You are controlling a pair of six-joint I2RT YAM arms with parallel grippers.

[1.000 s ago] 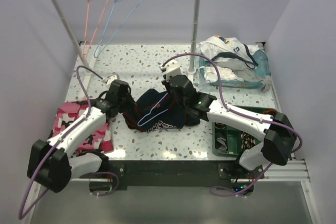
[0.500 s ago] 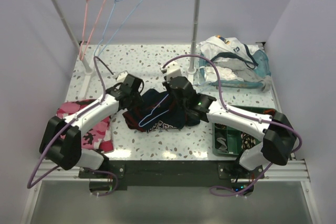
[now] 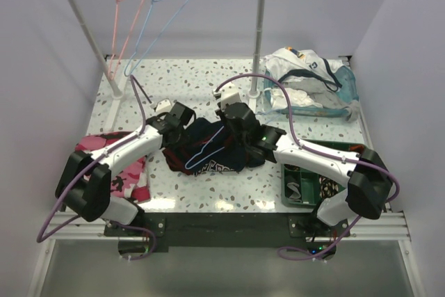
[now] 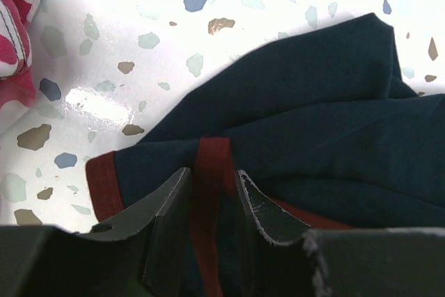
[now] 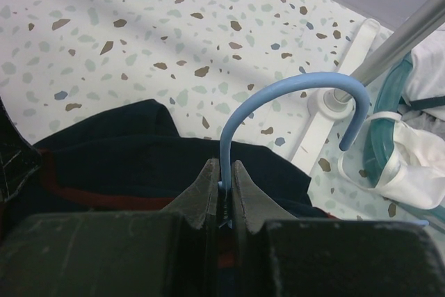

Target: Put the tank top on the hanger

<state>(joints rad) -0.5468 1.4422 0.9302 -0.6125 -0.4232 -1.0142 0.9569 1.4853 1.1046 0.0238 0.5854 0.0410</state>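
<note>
The navy tank top (image 3: 212, 151) lies crumpled at the table's middle. The light blue hanger (image 3: 206, 149) is held over it. My right gripper (image 3: 227, 129) is shut on the hanger's neck at the top's far edge. In the right wrist view the jaws (image 5: 226, 172) pinch the wire below the hook (image 5: 306, 83), with the top (image 5: 104, 154) underneath. My left gripper (image 3: 182, 122) is at the top's left edge. In the left wrist view it (image 4: 212, 186) is open, its jaws either side of a dark red trim strip (image 4: 208, 161) of the top (image 4: 313, 116).
A rack (image 3: 261, 33) stands at the back, with a pink hanger (image 3: 119, 15) and another light blue hanger (image 3: 163, 5) on it. Its foot (image 5: 332, 102) is close to the hook. Camouflage cloth (image 3: 104, 165) lies left. White garments (image 3: 309, 78) lie back right and a green bin (image 3: 306, 179) right.
My left arm has shifted, its gripper still at the top's left edge. The right arm, the hanger and the top have stayed put.
</note>
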